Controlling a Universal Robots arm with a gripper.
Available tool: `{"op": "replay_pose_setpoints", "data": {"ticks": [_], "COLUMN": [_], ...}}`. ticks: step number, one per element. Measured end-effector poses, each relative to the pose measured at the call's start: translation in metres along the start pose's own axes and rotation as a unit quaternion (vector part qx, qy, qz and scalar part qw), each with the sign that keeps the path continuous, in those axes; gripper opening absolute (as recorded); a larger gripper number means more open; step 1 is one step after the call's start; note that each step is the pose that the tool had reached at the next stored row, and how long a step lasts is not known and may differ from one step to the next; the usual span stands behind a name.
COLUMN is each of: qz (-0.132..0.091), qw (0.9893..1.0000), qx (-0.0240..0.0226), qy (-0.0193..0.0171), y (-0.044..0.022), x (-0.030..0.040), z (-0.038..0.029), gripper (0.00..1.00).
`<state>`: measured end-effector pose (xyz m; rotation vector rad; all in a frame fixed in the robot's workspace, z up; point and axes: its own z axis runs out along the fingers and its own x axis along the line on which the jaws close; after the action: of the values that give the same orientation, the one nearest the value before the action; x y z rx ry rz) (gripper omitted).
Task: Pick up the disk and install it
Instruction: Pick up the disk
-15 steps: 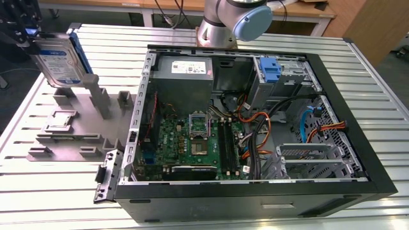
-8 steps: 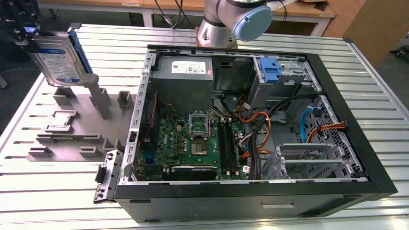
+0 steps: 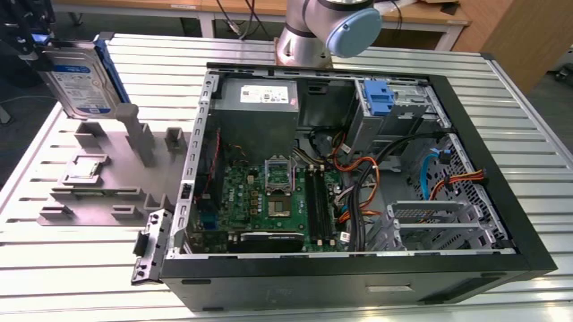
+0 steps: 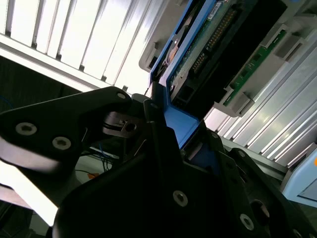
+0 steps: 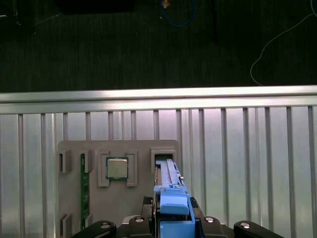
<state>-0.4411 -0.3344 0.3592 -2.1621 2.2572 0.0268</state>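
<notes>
The claw (image 5: 173,222) is clenched on the blue-framed end of the disk (image 3: 79,77), holding it upright on edge with its labelled face open to the exterior view. The disk hangs just above the grey holder tray (image 3: 107,184), over the slot beside the tray's processor chip (image 5: 117,167) and memory stick (image 5: 84,191). The tray lies on the slatted metal desk (image 3: 80,268) at the exterior view's left, just beside the open computer case (image 3: 501,221), in whose drive cage a bare blue bracket (image 3: 380,97) sits.

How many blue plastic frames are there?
2. One wraps the disk, up at the exterior view's left; the other, a bare bracket, sits on the drive cage. More may be hidden.
</notes>
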Motion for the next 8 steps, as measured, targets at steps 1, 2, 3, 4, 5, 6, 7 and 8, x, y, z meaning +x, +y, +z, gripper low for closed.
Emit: {"op": "replay_pose_setpoints", "data": {"ticks": [1,2,3,4,5,6,7,8], "qz": [0.0,0.0,0.0,0.0,0.0,0.0,0.0,0.0], "qw": [1.0,1.0,1.0,1.0,1.0,1.0,1.0,1.0], "qx": [0.0,0.0,0.0,0.0,0.0,0.0,-0.0001,-0.0001], "qy": [0.0,0.0,0.0,0.0,0.0,0.0,0.0,0.0], "y": [0.0,0.0,0.0,0.0,0.0,0.0,0.0,0.0], "x": [0.0,0.0,0.0,-0.0001,-0.0001,-0.0001,-0.0001,-0.0001], "z": [-0.0006,-0.0012,-0.0018,-0.0025,-0.0031,-0.0038,-0.0045,-0.0051], "gripper": [0.37,0.37,0.37,0.37,0.37,0.37,0.37,0.37]}}
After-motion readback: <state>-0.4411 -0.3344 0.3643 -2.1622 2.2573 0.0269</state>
